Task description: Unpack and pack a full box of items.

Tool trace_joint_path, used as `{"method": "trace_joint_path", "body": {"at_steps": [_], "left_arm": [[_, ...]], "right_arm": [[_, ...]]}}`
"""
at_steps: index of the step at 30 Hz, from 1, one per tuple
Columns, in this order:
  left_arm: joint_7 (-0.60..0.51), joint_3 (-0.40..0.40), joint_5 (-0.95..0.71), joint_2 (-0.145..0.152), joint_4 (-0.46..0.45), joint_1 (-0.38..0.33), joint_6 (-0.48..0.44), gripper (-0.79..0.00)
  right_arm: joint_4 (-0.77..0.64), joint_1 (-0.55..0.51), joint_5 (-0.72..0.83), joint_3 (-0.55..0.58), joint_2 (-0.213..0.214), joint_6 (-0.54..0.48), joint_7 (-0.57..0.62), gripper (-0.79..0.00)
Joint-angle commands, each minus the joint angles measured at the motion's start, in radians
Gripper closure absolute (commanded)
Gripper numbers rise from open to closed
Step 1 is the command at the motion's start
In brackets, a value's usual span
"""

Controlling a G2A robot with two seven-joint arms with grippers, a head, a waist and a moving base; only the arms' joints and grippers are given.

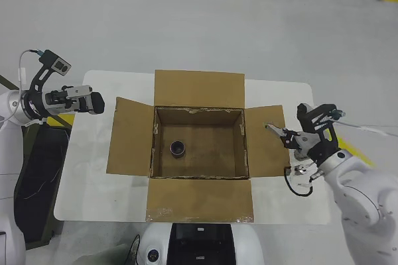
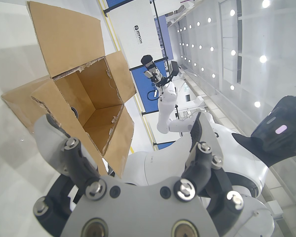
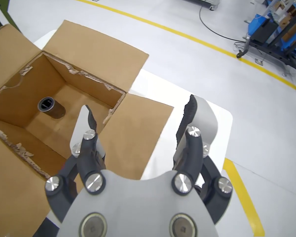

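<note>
Our right gripper (image 3: 139, 104) hangs spread and empty at the top view's right side, the left gripper (image 2: 123, 122) likewise agape at upper left. Between them the open-flapped box (image 1: 199, 86) holds one dark cylinder (image 1: 178, 149) on its floor; we judge it either nearly unpacked or barely packed.

I see the box (image 1: 212, 154) wide open on top; inside, a cylinder (image 1: 178, 149) stands by its left wall, the rest bare.
</note>
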Motion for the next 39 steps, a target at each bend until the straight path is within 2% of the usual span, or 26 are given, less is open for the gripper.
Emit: {"method": "trace_joint_path", "body": {"at_steps": [1,9,17,20,24,32,39], "left_arm": [[0.000,0.000,0.000,0.000,0.000,0.000,0.000,-0.785],[0.000,0.000,0.000,0.000,0.000,0.000,0.000,-0.785],[0.000,0.000,0.000,0.000,0.000,0.000,0.000,-0.785],[0.000,0.000,0.000,0.000,0.000,0.000,0.000,-0.785],[0.000,0.000,0.000,0.000,0.000,0.000,0.000,-0.785],[0.000,0.000,0.000,0.000,0.000,0.000,0.000,-0.785],[0.000,0.000,0.000,0.000,0.000,0.000,0.000,-0.785]], "right_arm": [[-0.002,0.017,0.022,-0.028,0.000,-0.017,0.023,-0.699],[0.031,0.125,0.028,-0.182,-0.003,-0.063,0.109,-0.727],[0.139,0.286,0.039,-0.362,-0.020,-0.061,0.169,-0.739],[0.182,0.341,0.046,-0.434,-0.029,-0.065,0.198,-0.785],[0.231,0.396,0.056,-0.509,-0.040,-0.066,0.220,-0.785],[0.304,0.449,0.065,-0.590,-0.054,-0.065,0.234,-0.785],[0.308,0.452,0.063,-0.592,-0.054,-0.063,0.230,-0.785]]}}
